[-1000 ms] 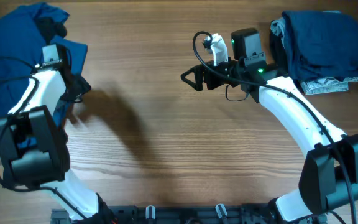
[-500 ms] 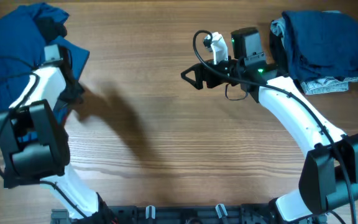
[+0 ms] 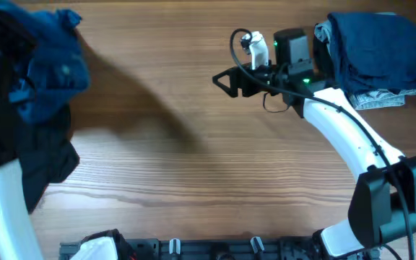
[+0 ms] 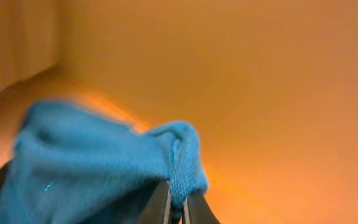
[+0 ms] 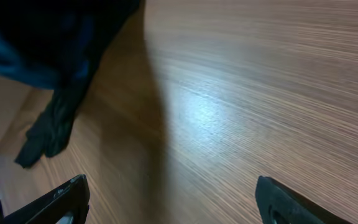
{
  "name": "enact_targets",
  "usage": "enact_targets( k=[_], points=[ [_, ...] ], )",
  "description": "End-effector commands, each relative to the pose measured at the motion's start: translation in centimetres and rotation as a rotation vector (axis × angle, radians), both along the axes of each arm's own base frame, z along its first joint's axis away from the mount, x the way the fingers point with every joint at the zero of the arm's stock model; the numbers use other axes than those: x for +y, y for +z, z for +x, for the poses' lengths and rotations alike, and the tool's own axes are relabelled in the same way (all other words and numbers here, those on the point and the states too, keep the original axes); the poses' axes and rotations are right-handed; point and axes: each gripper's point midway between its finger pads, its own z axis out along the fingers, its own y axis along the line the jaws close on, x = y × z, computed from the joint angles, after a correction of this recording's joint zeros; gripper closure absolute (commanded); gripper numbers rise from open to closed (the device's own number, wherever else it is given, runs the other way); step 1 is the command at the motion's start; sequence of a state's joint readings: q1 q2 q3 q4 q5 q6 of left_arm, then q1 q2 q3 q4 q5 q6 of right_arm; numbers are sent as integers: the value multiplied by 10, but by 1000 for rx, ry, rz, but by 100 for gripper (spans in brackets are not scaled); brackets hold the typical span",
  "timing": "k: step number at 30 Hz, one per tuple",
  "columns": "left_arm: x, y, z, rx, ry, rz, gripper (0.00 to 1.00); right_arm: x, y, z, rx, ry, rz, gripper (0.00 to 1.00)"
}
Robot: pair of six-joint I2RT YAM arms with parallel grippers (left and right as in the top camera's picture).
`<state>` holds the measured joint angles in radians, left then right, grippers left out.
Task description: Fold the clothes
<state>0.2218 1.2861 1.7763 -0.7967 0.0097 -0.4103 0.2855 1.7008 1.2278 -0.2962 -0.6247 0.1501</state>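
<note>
A blue garment (image 3: 53,61) hangs bunched at the far left, lifted off the wooden table (image 3: 193,166). In the left wrist view my left gripper (image 4: 176,210) is shut on a fold of this blue cloth (image 4: 104,168), which drapes to the left of the fingers. My left arm (image 3: 2,195) stands high and close to the overhead camera and hides the gripper there. My right gripper (image 3: 219,81) hovers open over the table's upper middle, apart from the garment. Its fingers (image 5: 48,202) are spread wide with nothing between them. The dark hanging garment (image 5: 55,43) shows at that view's upper left.
A stack of folded clothes (image 3: 374,47), dark blue on top with a grey piece underneath, lies at the table's top right behind my right arm (image 3: 345,130). A shadow of the raised garment falls across the table's left half.
My left arm has risen sharply toward the camera, lifting the blue garment off the table. The right gripper has shifted only slightly.
</note>
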Motion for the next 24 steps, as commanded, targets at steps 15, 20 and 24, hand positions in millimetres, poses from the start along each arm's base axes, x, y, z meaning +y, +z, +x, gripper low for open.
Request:
enact_targets(
  k=[15, 20, 24],
  points=[
    [-251, 146, -28, -501, -1131, -467, 96, -95, 95, -18, -127, -151, 43, 12],
    [-271, 189, -48, -689, -1127, -562, 96, -119, 100, -13, -119, -196, 79, 12],
    [-297, 202, -70, -751, -1176, -607, 96, -132, 102, -13, -116, -213, 102, 12]
  ],
)
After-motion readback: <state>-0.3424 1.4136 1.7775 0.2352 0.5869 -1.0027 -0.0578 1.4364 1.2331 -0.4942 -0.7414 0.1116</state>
